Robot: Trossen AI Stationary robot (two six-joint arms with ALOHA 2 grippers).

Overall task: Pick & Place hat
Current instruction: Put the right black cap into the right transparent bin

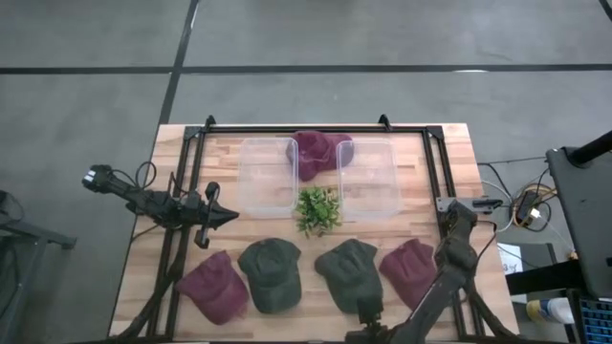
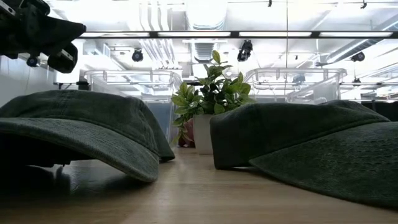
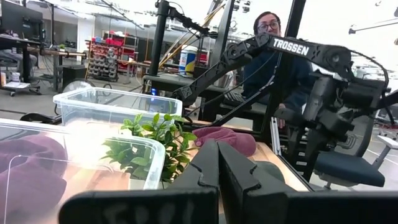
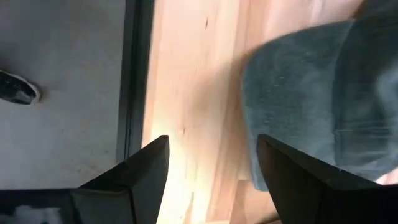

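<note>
I see my right gripper (image 4: 211, 168) partly open at the near table edge, over the brim of the right-hand dark green fabric cap (image 1: 348, 271), holding nothing. My left gripper (image 1: 227, 216) is pressed together, empty, beside the left clear plastic bin (image 1: 266, 177). 1 maroon cap (image 1: 318, 151) drapes between the 2 bins
</note>
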